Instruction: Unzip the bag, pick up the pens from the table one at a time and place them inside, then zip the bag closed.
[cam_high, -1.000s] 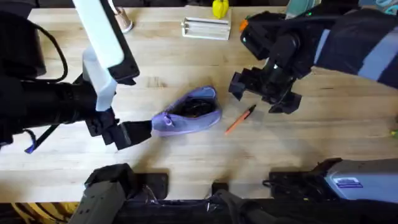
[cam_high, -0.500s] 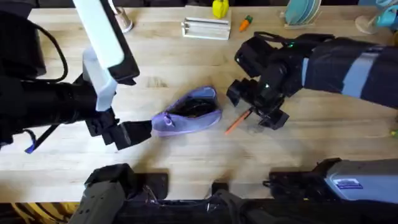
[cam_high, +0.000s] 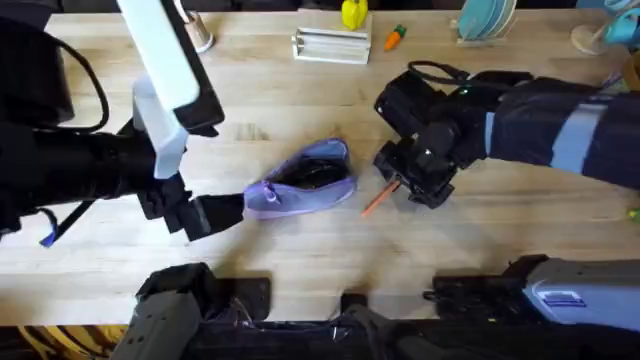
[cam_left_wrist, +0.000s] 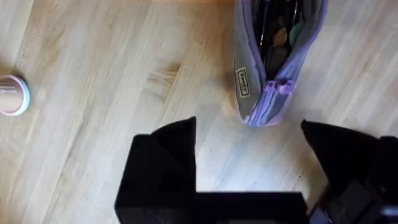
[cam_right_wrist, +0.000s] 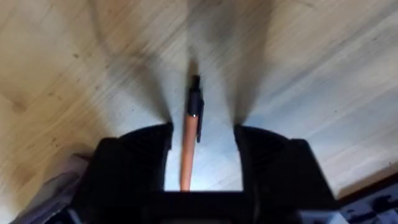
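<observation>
Pouch (cam_high: 305, 180): lying unzipped on the table (cam_high: 300, 100).
Pen (cam_right_wrist: 189, 134): lying between the right gripper's (cam_right_wrist: 200, 149) spread fingers.
Left gripper (cam_left_wrist: 249, 149): gaping apart beside the pouch's end.

Your left arm reaches in low from the left edge, forearm near level, left claw (cam_high: 235, 207) pointing right toward centre, fingers (cam_left_wrist: 163, 163) spread wide apart with nothing between them. Your right arm comes in from the right edge, wrist bent down, right claw (cam_high: 400, 188) pointing at the worktop (cam_high: 300, 250). Its fingers (cam_right_wrist: 134, 162) are parted, not clamped on anything.
</observation>
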